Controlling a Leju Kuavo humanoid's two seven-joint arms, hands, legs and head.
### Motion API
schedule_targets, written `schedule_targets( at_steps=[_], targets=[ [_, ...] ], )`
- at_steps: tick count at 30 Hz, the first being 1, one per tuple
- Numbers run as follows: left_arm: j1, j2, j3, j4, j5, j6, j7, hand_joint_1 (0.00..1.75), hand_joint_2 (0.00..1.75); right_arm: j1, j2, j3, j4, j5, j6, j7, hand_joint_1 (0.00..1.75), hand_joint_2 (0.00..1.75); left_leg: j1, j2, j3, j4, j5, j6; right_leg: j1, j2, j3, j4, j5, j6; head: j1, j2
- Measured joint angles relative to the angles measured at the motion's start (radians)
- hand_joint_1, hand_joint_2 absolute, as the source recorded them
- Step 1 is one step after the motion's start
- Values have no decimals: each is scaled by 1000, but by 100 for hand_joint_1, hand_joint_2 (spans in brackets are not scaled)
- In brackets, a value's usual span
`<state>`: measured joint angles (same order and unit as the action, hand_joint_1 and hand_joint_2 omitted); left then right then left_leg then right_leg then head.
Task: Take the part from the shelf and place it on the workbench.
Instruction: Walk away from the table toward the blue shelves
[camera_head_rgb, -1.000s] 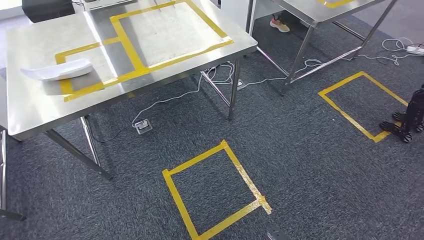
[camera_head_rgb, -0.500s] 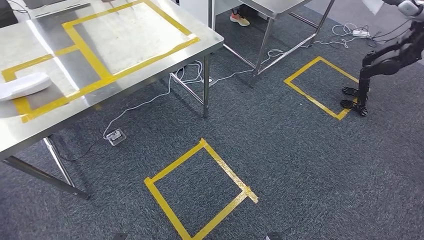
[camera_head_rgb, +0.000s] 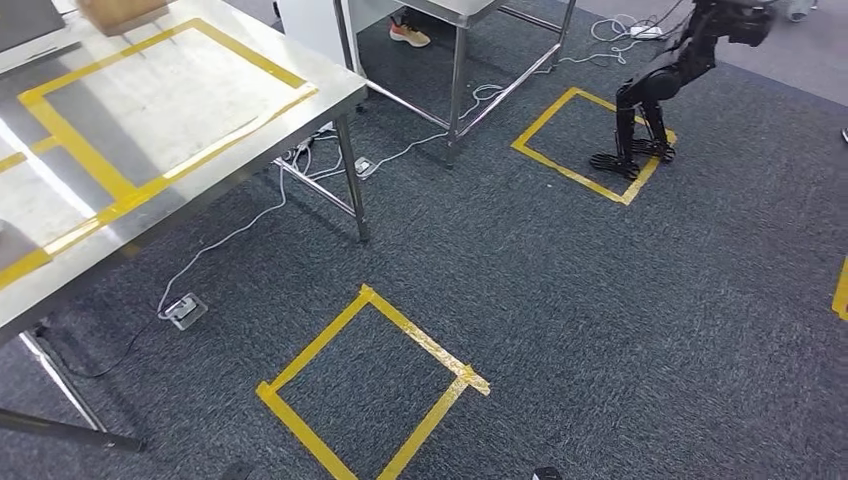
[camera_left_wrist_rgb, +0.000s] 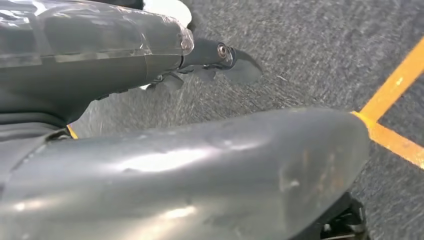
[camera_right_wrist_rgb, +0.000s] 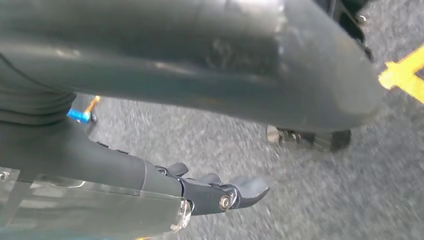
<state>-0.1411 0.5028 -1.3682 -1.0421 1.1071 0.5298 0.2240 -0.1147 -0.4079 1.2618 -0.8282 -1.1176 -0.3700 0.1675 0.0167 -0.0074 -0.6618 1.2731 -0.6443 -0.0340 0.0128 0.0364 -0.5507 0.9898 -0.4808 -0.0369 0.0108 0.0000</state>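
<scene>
The steel workbench takes up the upper left of the head view, with yellow tape outlines on its top. My left hand hangs beside my body over grey carpet, its dark fingers stretched out and holding nothing. My right hand hangs the same way over the carpet, also with nothing in it.
A yellow tape square marks the carpet just ahead, and another lies farther off under a small black legged robot. A second steel table stands behind, a shoe beneath it. Cables and a floor socket lie by the workbench.
The camera has swung to the right: the workbench slid left in the picture, the white part on it left the frame, and the black legged robot came further into view.
</scene>
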Motion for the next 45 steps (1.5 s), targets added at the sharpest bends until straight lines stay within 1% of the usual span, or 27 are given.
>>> schedule_targets(
  at_steps=[1, 3, 5, 6, 7, 8, 10, 12, 14, 16, 17, 19, 21, 22, 23, 25, 27, 29, 31, 33, 35, 36, 38, 39, 42, 44, 45],
  targets=[
    [-3, 1, 1, -1, -8, -6, 7, 0, 0, -2, 1, 1, 5, -3, 10, 0, 0, 0, 1, -6, 13, -46, 43, 0, -1, 13, 1, 3, -3, 2, -2, 0],
    [-12, 2, 1, -2, -24, -23, 22, 0, 0, -10, 1, 2, 18, -10, 29, -1, 0, 0, 9, -64, 59, -172, 117, 2, -3, 38, -1, 16, -11, 11, -7, 0],
    [-19, 3, 2, -3, -41, -40, 33, 0, 0, -19, 0, 1, 30, -20, 35, -7, 0, 0, 14, -112, 85, -234, 133, 7, -7, 64, -13, 28, -17, 23, -9, 0],
    [-21, 2, 2, -3, -49, -47, 36, 0, 0, -21, 0, 1, 34, -26, 30, -12, 0, 0, 14, -110, 88, -239, 127, 10, -9, 78, -19, 30, -17, 30, -8, 0],
    [-23, 2, 3, -3, -56, -52, 38, 0, 0, -20, 1, 1, 37, -31, 21, -16, 0, 0, 13, -95, 91, -241, 125, 14, -12, 92, -21, 28, -16, 35, -7, 0],
    [-26, 0, 3, -3, -63, -56, 39, 0, 0, -18, 2, 1, 39, -35, 10, -21, 0, 0, 13, -80, 95, -245, 125, 19, -12, 88, -24, 32, -18, 41, -6, 0],
    [-31, -2, 4, -3, -78, -65, 42, 0, 0, -13, 6, 1, 41, -44, -10, -28, 0, 0, 14, -44, 106, -252, 123, 29, -10, 38, -48, 83, -47, 53, 3, 0],
    [-33, -3, 5, -2, -93, -72, 49, 0, 0, -12, 11, 1, 43, -53, -19, -32, 0, 0, 10, -5, 114, -254, 117, 35, -12, -19, -113, 207, -105, 63, 15, 0],
    [-33, -4, 5, -2, -102, -76, 54, 0, 0, -9, 16, 1, 44, -59, -21, -35, 0, 0, 6, 33, 121, -254, 108, 36, -15, -33, -169, 304, -131, 67, 19, 0],
    [-36, -4, 5, -2, -108, -78, 56, 0, 0, -3, 19, 2, 46, -62, -21, -35, 0, 0, 3, 63, 131, -254, 100, 35, -15, -38, -153, 263, -83, 62, 21, 0],
    [-38, -5, 7, -2, -111, -78, 58, 0, 0, -1, 20, 2, 47, -64, -20, -35, 0, 0, 2, 75, 137, -254, 95, 33, -12, -49, -120, 195, -43, 55, 22, 0],
    [-40, -5, 10, -2, -119, -80, 62, 0, 0, -2, 20, 2, 49, -67, -20, -35, 0, 0, -1, 95, 146, -256, 87, 27, 0, -85, -59, 75, 0, 38, 23, 0],
    [-40, -6, 12, -3, -125, -83, 66, 0, 0, -3, 20, 2, 51, -73, -20, -35, 0, 0, -2, 111, 152, -260, 82, 19, 11, -99, -41, 36, -2, 24, 22, 0],
    [-40, -7, 14, -3, -126, -85, 68, 0, 0, -2, 19, 2, 52, -76, -22, -34, 0, 0, -2, 119, 158, -264, 80, 14, 12, -90, -39, 32, -1, 19, 23, 0],
    [-40, -8, 17, -3, -127, -86, 68, 0, 0, 0, 19, 2, 54, -77, -23, -32, 0, 0, -1, 112, 163, -265, 76, 9, 10, -81, -34, 24, 1, 14, 23, 0],
    [-39, -10, 25, -3, -128, -89, 66, 0, 0, 1, 18, 3, 56, -78, -27, -30, 0, 0, 1, 54, 156, -232, 49, 3, 5, -66, -18, 4, 6, 5, 20, 0],
    [-35, -11, 28, -2, -128, -90, 62, 0, 0, -4, 17, 3, 58, -78, -33, -29, 0, 0, 1, -1, 96, -117, -7, 2, 2, -47, -9, -4, 7, -3, 14, 0],
    [-28, -12, 28, 1, -126, -92, 59, 0, 0, -7, 17, 3, 58, -78, -38, -29, 0, 0, 1, -2, 25, -4, -37, 0, 3, -20, -7, -2, 4, -6, 8, 0],
    [-24, -13, 28, 3, -125, -95, 58, 0, 0, -5, 18, 4, 59, -78, -40, -29, 0, 0, 2, -1, 11, -22, 14, 0, 3, 7, 0, 2, -3, -5, 4, 0],
    [-23, -14, 29, 5, -125, -96, 57, 0, 0, -5, 18, 5, 60, -77, -41, -29, 0, 0, 6, -44, 51, -140, 100, 0, 0, 32, 5, 13, -14, 2, 0, 0],
    [-21, -15, 30, 7, -124, -97, 56, 0, 0, -9, 18, 5, 61, -77, -41, -31, 0, 0, 11, -91, 85, -224, 130, 3, -3, 58, -2, 28, -24, 14, -3, 0],
    [-20, -15, 31, 8, -123, -98, 55, 0, 0, -9, 18, 5, 62, -77, -42, -32, 0, 0, 10, -96, 90, -233, 123, 6, -5, 72, -8, 31, -25, 20, -5, 0],
    [-18, -16, 34, 10, -122, -99, 53, 0, 0, -8, 17, 5, 62, -76, -43, -35, 0, 0, 8, -70, 96, -240, 122, 16, -10, 95, -16, 32, -25, 30, -6, 0],
    [-18, -16, 35, 10, -121, -99, 52, 0, 0, -7, 17, 6, 62, -76, -43, -35, 0, 0, 8, -54, 100, -244, 121, 22, -9, 86, -21, 40, -31, 36, -5, 0],
    [-16, -18, 36, 13, -116, -99, 49, 0, 0, -10, 16, 6, 62, -77, -41, -35, 0, 0, 6, -4, 115, -252, 115, 37, -8, 0, -88, 174, -99, 51, 10, 0],
    [-14, -18, 35, 14, -114, -99, 48, 0, 0, -10, 18, 6, 62, -79, -39, -35, 0, 0, 2, 31, 122, -252, 107, 40, -13, -28, -158, 297, -139, 57, 16, 0],
    [-13, -19, 35, 15, -113, -99, 48, 0, 0, -8, 19, 6, 62, -80, -38, -35, 0, 0, 0, 47, 126, -252, 102, 40, -15, -32, -173, 319, -134, 58, 17, 0]
  ],
)
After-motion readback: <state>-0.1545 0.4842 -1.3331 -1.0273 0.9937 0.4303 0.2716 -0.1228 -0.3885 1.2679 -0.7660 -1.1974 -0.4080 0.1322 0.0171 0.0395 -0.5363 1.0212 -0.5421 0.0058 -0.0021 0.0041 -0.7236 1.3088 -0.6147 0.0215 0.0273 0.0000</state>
